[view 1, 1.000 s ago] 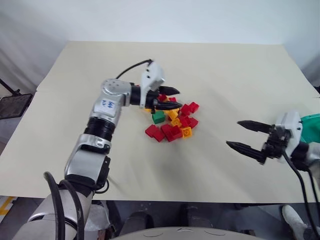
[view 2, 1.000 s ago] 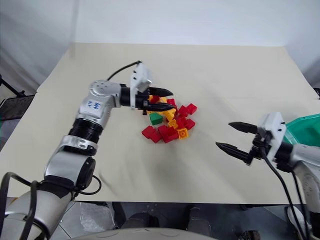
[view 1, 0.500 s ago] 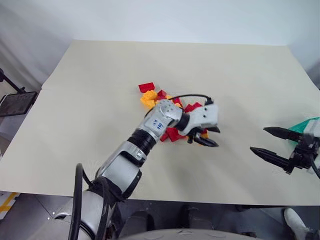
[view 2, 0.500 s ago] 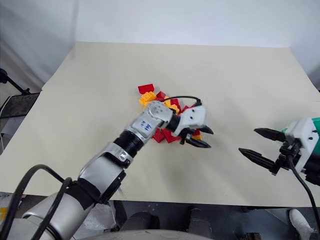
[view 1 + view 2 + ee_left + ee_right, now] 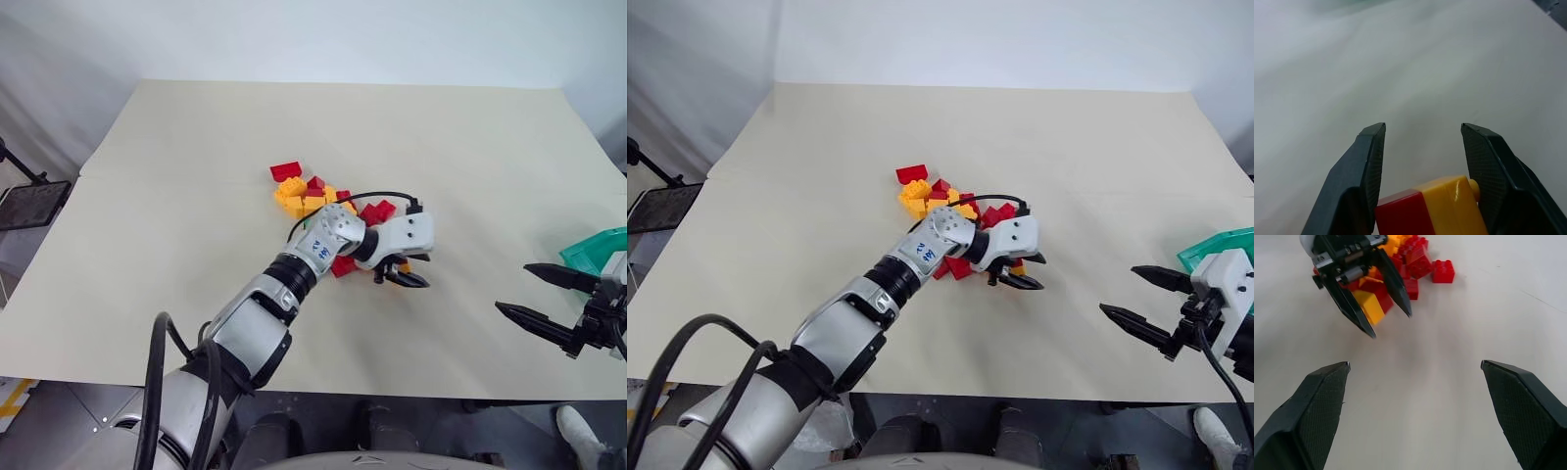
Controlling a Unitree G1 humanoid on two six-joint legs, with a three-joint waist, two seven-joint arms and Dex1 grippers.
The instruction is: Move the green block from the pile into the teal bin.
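In the middle of the table [image 5: 176,196], the pile [image 5: 299,194] lies partly under the left arm, so I cannot tell where the green block is. The left gripper [image 5: 423,272] stands part-open astride a red and yellow brick [image 5: 1435,208]. By the teal bin [image 5: 593,250], the right gripper [image 5: 514,288] gapes wide, empty.

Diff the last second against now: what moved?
Left gripper swung across the pile from its far left side to its near right edge. It is open, with a yellow-and-red brick between its fingers. The arm now lies over where the green block sat. Right gripper drew back toward the bin, open as before.
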